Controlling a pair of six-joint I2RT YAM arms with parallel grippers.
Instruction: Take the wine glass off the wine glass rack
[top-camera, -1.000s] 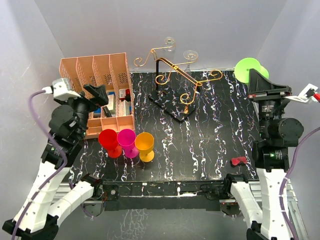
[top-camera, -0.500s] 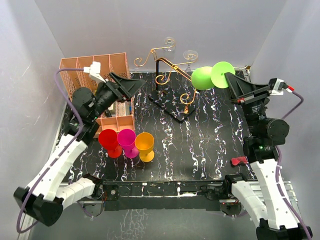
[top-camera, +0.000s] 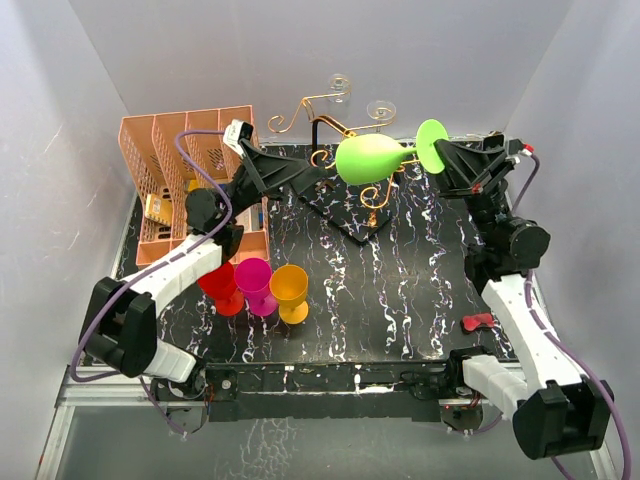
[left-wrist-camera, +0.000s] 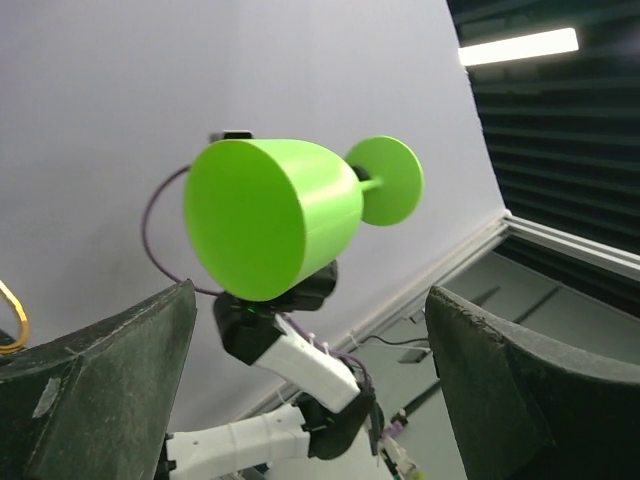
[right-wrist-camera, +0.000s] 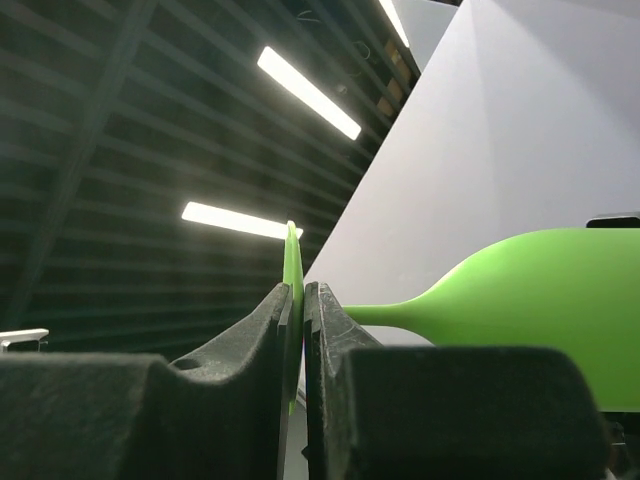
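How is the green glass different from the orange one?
The green glass lies on its side up in the air; the orange glass stands upright on the table. The right hand pinches the green glass by its round foot; no hand touches the orange glass. Both are goblet shaped, with a bowl and a foot.

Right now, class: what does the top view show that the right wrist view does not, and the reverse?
Only the top view: the rack, three cups, the organiser and the open left claw near the glass. Only the right wrist view: the foot edge-on, pinched between the fingers, and ceiling lights. Both: the glass, held sideways by the right claw.
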